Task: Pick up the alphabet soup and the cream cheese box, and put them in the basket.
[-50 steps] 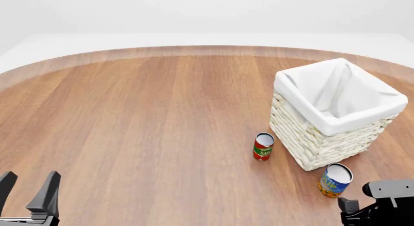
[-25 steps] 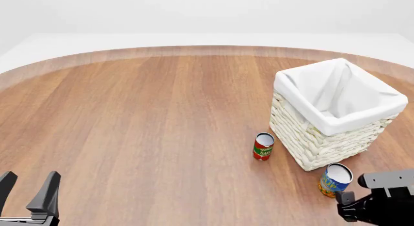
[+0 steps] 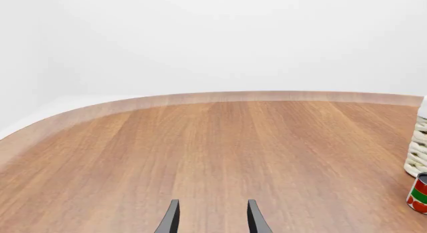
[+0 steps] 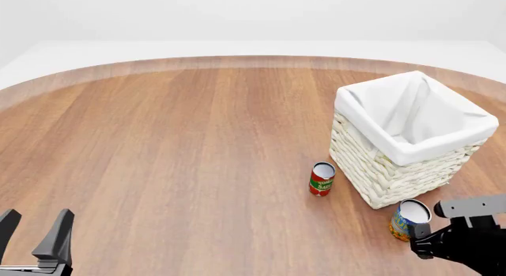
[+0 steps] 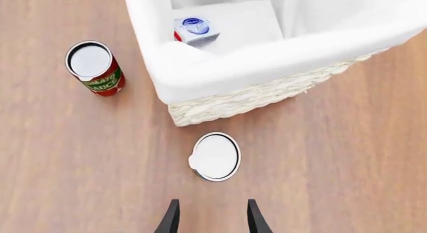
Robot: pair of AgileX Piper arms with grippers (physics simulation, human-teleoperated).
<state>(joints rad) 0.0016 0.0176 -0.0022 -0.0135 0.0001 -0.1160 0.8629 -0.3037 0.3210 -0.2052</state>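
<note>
Soup can's the step in hand as far as I can judge: the cream cheese box (image 5: 196, 30) already sits inside the basket (image 4: 371, 163), visible in the right wrist view down on the white lining near one corner, so that half looks done. The alphabet soup (image 4: 409, 218) stands upright on the wooden table (image 4: 174, 145) at the lower right of the front view, just beside the basket's near corner but not touching it as far as I can see. The right gripper (image 5: 210, 218) hangs above it with its fingers apart and empty, and in the right wrist view the can's white top (image 5: 215, 156) sits a bit ahead of the fingertips, roughly in line with the gap. So the next move probably calls for easing forward and down until the fingers straddle the can, then closing, with care not to clip the wicker wall. The tomato sauce can (image 4: 321, 178), red and green, stands apart to the left of the basket and isn't wanted. The left gripper (image 4: 35, 228) is parked at the lower left, fingers spread, nothing in it.
</note>
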